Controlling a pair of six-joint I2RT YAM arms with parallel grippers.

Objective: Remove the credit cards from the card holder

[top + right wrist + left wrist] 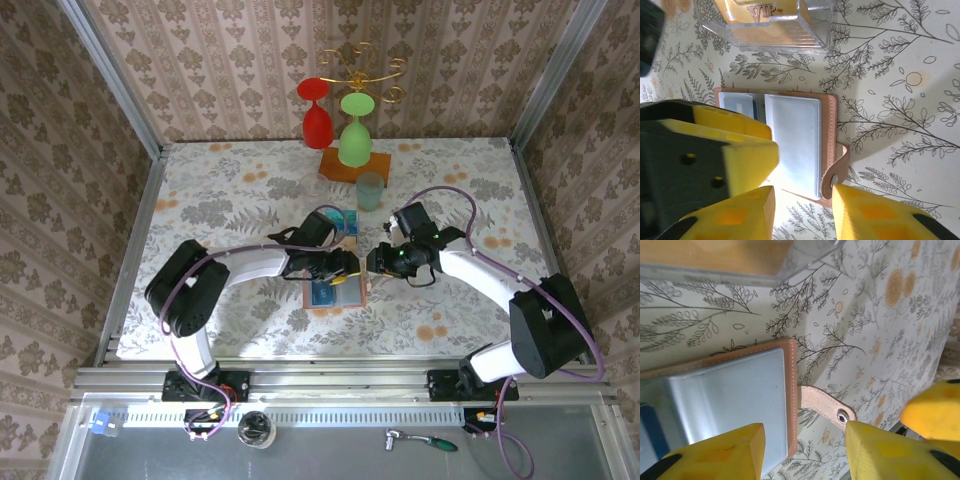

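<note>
Biggest worry here is the crowding. Both grippers sit over the same small spot: the left gripper [804, 434] has its jaws apart with nothing in them, hanging over the holder's edge, and the right gripper [802, 192] is also spread and empty, straddling the strap [836, 169]. The 2 are near enough that a yellow finger of the right one pokes into the left wrist view, so a careless move in could knock fingers together.

Next risk: the holder [792, 140] lies open and flat on the table, just beside the clear box [765, 35], and nothing pins it down. If a finger drags on the card [740, 106], I'd guess the whole holder slides or lifts with it, or flips shut. The card sits deep in its pocket with most of it showing through the clear sleeve, so the fingers could easily slip off it. A slide could also shove the holder into the box.

Counts:
- 1 holder, 2 grey-blue panels, 1 strap
- 1 teal card showing; any more inside, can't tell
- 1 box with an orange stack [762, 15] in it, count unclear
- 4 glasses, 1 red [317, 118], 1 green [355, 140] and 2 clear
</note>
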